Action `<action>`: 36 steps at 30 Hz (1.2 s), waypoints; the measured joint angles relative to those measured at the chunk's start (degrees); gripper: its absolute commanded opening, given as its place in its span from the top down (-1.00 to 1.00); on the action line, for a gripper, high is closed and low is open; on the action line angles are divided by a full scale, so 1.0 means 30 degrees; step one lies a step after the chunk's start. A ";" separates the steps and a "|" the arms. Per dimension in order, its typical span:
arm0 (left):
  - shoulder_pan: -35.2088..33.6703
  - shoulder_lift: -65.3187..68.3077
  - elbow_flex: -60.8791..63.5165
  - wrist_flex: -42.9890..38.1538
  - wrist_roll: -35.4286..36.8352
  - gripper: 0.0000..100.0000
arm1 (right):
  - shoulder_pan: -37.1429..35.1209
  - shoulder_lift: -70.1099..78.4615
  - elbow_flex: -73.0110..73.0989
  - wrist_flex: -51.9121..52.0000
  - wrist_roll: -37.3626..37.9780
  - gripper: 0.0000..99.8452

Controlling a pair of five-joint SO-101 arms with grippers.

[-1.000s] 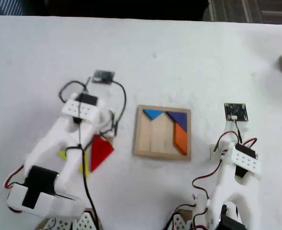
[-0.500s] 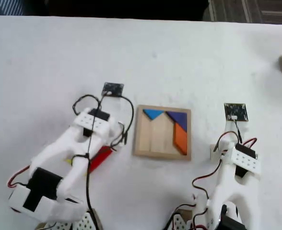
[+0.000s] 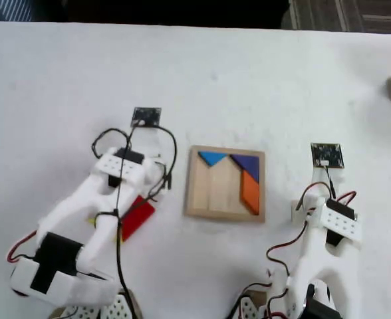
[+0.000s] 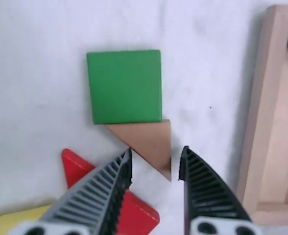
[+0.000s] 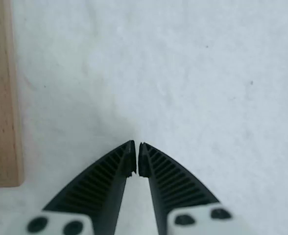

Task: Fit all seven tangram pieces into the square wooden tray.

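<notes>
High view: left arm (image 3: 102,193) farther from tray (image 3: 192,187), red piece (image 3: 137,217) more exposed

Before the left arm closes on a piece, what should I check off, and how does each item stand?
1. Left gripper open: ok, jaws apart.
2. Brown triangle between the jaws: ok, one corner sits in the gap.
3. Triangle free of neighbours: not ok, one edge touches the green square.
4. Fingers low enough to grip: cannot tell.
5. Room in the tray: ok, much of its floor is bare.
6. Right gripper out of the way: ok, shut, beside the tray.
</notes>
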 measured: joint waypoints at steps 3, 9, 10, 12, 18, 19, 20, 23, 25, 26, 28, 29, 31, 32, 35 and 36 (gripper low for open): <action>0.0000 0.0000 0.0000 -0.0176 0.0000 0.64 | 0.0000 0.0000 0.0000 0.0000 0.0000 0.96; 0.0000 0.0000 0.0000 -0.0674 0.0147 0.48 | 0.0000 0.0000 0.0000 0.0000 0.0000 0.96; 0.0000 0.0000 0.0000 -0.0703 0.0527 0.45 | 0.0000 0.0000 0.0000 0.0000 0.0000 0.96; 0.0000 0.0000 0.0000 -0.0703 0.1348 0.44 | 0.0000 0.0000 0.0000 0.0000 0.0000 0.96; 0.0000 0.0000 0.0000 -0.0703 0.2110 0.44 | 0.0000 0.0000 0.0000 0.0000 0.0000 0.96; 0.0000 0.0000 0.0000 -0.0703 0.2227 0.44 | 0.0000 0.0000 0.0000 0.0000 0.0000 0.96; 0.0000 0.0000 0.0000 -0.0703 0.2403 0.44 | 0.0000 0.0000 0.0000 0.0000 0.0000 0.96; -0.0117 0.0000 0.0000 -0.0703 0.3048 0.43 | -0.0059 0.0000 0.0000 0.0000 0.0000 0.96; -0.0645 0.0000 0.0000 -0.0703 0.3253 0.43 | -0.0322 0.0000 0.0000 0.0000 0.0000 0.96; -0.0879 0.0000 0.0000 -0.0703 0.3311 0.43 | -0.0352 0.0000 0.0000 0.0000 0.0000 0.96; -0.1201 0.0088 -0.0029 -0.0703 0.3341 0.43 | -0.0381 0.0000 0.0000 0.0000 0.0000 0.96; -0.1289 0.0322 -0.0205 -0.0674 0.3341 0.43 | -0.0410 0.0000 0.0000 0.0000 0.0000 0.96; -0.1319 0.1114 -0.0908 -0.0352 0.3370 0.43 | -0.0410 0.0000 0.0000 0.0000 0.0000 0.96; -0.1348 0.1641 -0.1377 -0.0059 0.3370 0.43 | -0.0410 0.0000 0.0000 0.0000 0.0000 0.96; -0.1348 0.3399 -0.3106 0.1084 0.3370 0.44 | -0.0469 0.0000 0.0000 0.0000 0.0000 0.96; -0.1348 0.3897 -0.3751 0.1524 0.3370 0.44 | -0.0469 0.0000 0.0000 0.0000 0.0000 0.96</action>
